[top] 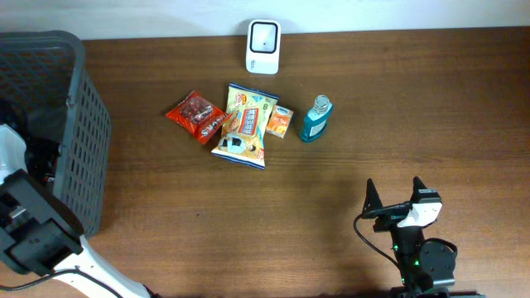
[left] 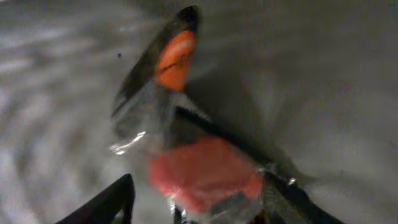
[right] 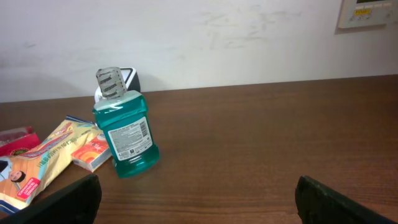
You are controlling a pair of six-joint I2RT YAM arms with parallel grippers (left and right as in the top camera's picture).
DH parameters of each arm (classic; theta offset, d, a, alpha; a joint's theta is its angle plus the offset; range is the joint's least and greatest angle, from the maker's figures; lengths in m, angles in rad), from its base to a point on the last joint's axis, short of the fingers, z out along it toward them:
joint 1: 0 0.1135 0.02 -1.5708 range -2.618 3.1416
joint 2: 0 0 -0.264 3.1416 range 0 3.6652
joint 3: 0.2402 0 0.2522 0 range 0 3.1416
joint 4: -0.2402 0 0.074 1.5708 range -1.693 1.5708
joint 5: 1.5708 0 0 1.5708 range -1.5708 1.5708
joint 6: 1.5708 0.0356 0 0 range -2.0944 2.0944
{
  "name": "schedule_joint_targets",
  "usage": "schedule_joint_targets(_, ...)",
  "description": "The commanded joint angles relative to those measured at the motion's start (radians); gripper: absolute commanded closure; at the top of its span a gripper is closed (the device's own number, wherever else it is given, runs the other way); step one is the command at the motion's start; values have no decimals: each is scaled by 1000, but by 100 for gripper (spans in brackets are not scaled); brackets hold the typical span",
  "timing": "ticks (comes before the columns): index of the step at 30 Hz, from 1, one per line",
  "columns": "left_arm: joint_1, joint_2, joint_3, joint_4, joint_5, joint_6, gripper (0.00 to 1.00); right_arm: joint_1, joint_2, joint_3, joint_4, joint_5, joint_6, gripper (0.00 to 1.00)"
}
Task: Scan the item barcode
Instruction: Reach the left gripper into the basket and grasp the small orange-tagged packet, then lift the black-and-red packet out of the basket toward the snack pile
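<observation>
Gaping empty at the near edge of the table (top: pixel 248 240), right claw (top: pixel 394 192) sits nearest the upright mouthwash bottle (top: pixel 315 118), ahead toward the far edge; left claw (left: pixel 205 205), at a blurred packet (left: pixel 202 171): grip cannot tell.

Overhead: fixed above, looking straight down on table (top: pixel 331 248); basket (top: pixel 58 124) at left edge. Right wrist: low over tabletop, facing wall (right: pixel 249 37); shares teal bottle (right: pixel 127 140) and snack bag (right: pixel 37 158) with overhead. Left wrist: very near clear-wrapped packet (left: pixel 199 177), blurred; overlap with other views cannot be told.
</observation>
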Motion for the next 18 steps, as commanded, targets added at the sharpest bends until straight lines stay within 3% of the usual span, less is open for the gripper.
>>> schedule_joint_targets(1,3,-11,-13,31,-6,-6,43,-8,-5,-6,-6,5,7,1)
schedule_joint_targets(7,3,-11,-13,73,-7,61,60,-8,-5,-6,-6,5,7,1)
schedule_joint_targets(11,3,-11,-13,77,-8,98,61,-8,-5,-6,-7,5,7,1)
schedule_joint_targets(13,3,-11,-13,77,-7,108,67,-8,-5,-6,-6,5,7,1)
schedule_joint_targets(15,3,-11,-13,77,-7,139,81,-8,-5,-6,-6,5,7,1)
schedule_joint_targets(18,3,-12,-12,69,-6,151,87,-8,-5,-6,-6,5,7,1)
